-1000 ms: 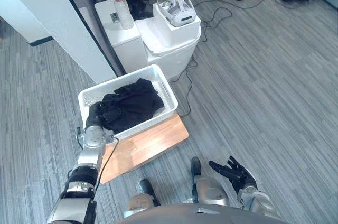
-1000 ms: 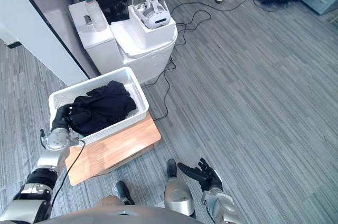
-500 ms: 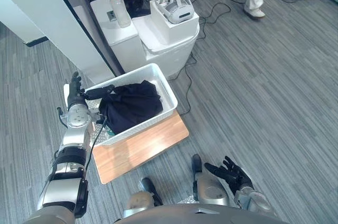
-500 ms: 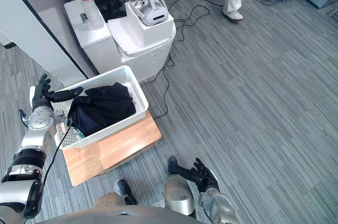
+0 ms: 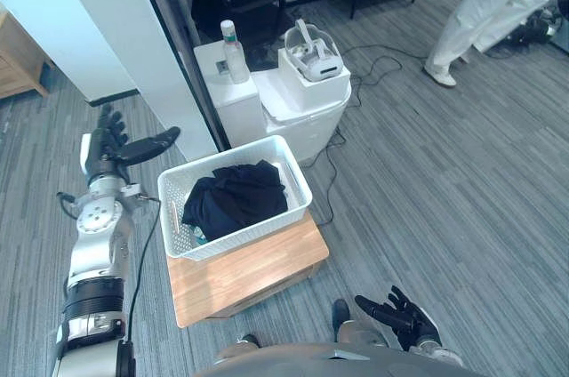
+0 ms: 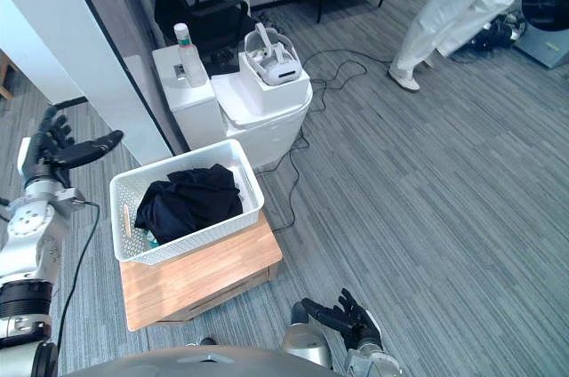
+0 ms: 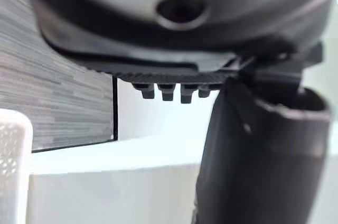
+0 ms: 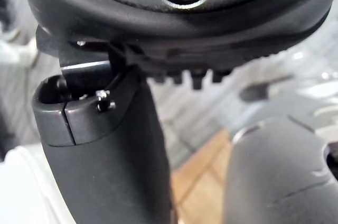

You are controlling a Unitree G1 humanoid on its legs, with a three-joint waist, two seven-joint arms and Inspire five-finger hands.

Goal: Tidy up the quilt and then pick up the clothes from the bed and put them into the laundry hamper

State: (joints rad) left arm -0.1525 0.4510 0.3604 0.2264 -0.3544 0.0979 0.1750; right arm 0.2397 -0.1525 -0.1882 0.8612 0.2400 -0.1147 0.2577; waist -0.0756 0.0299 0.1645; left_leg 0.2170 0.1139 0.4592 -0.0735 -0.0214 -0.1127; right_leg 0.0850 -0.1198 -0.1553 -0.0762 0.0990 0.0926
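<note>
Grey striped floor (image 5: 462,172) is running across the room, with a white wall (image 5: 89,12) at the left and a person (image 5: 484,12) in white standing far right. A bottle (image 5: 234,41) and a headset (image 5: 313,46) are sitting on white cabinets (image 5: 302,106). Before them a white hamper (image 5: 244,236) is resting on a wooden stand (image 5: 249,275), with dark clothes (image 5: 233,199) lying heaped inside. The left hand (image 5: 107,148) is hovering left of the hamper, fingers spread wide, clear of the clothes. The right hand (image 5: 402,316) is hanging low, fingers splayed, empty.

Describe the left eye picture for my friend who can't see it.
Dark clothes lie heaped in a white basket on a low wooden stand. The left robot hand is open in the air beside the basket, holding nothing. A person in white stands farther off.
</note>
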